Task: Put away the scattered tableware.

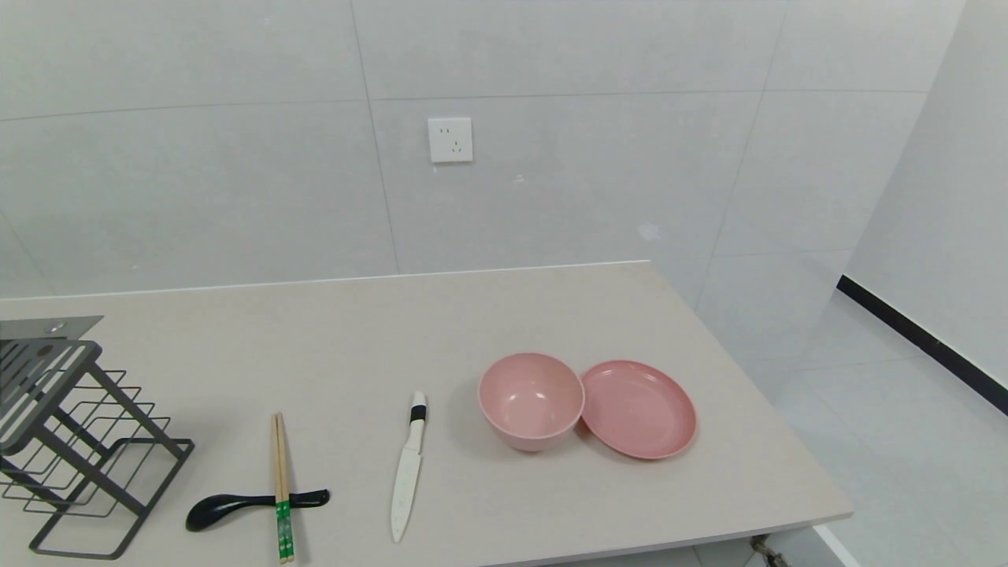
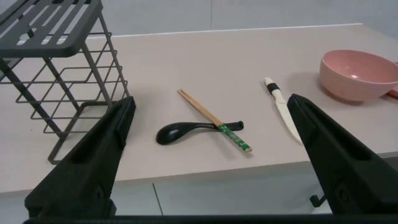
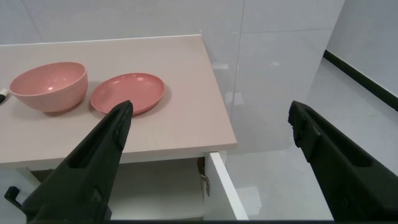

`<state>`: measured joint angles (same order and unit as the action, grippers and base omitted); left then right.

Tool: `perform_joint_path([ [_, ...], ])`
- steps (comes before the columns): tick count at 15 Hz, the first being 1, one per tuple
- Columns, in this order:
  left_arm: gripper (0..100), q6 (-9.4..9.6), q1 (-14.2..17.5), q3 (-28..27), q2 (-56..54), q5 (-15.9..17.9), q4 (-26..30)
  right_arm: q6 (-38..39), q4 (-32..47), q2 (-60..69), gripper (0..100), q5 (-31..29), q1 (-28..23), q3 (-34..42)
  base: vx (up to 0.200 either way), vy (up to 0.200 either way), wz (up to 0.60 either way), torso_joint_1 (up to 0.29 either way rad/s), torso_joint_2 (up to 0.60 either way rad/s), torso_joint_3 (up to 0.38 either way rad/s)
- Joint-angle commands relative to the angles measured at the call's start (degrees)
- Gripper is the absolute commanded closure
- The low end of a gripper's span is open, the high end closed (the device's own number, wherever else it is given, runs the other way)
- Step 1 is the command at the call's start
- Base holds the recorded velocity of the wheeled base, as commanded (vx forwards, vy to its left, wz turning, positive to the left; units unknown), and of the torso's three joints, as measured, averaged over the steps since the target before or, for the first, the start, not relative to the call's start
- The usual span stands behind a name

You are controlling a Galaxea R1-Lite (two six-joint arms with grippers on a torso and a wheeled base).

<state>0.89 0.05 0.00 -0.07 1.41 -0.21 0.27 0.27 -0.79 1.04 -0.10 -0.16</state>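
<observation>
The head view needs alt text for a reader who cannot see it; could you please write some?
A beige counter holds scattered tableware: a pink bowl beside a pink plate at right, a white knife in the middle, and chopsticks lying across a black spoon at left. A dark wire rack stands at the far left.

Large pale grey wall tiles (image 1: 598, 181) cover the upper frame, with a white wall socket (image 1: 450, 139) at upper centre. A beige countertop (image 1: 354, 331) spans the lower left. Glossy white floor (image 1: 890, 441) and a black baseboard (image 1: 921, 339) lie at right.
</observation>
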Motion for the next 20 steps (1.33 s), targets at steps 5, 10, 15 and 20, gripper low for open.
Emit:
perform_joint_path([
  [5,0,-0.01,-0.05,0.00,0.07,0.34,0.03,0.00,0.00,-0.09,0,0.02,0.01,0.07,0.000,0.000,0.00,0.000,0.00,0.000],
  [10,0,-0.01,-0.05,0.00,0.07,0.17,0.03,0.17,0.00,-0.09,0,0.02,0.01,0.07,0.000,0.000,0.00,0.000,0.00,0.000],
  [15,0,0.25,-0.05,0.00,0.07,0.17,0.03,1.14,-10.73,-0.09,0,0.72,-0.08,-1.51,0.000,0.000,0.00,0.000,0.00,0.000],
  [20,0,0.25,-0.05,0.00,0.07,0.17,0.03,0.61,-4.57,-9.84,0,17.60,0.80,-6.70,0.000,0.000,0.00,0.000,0.00,0.000],
])
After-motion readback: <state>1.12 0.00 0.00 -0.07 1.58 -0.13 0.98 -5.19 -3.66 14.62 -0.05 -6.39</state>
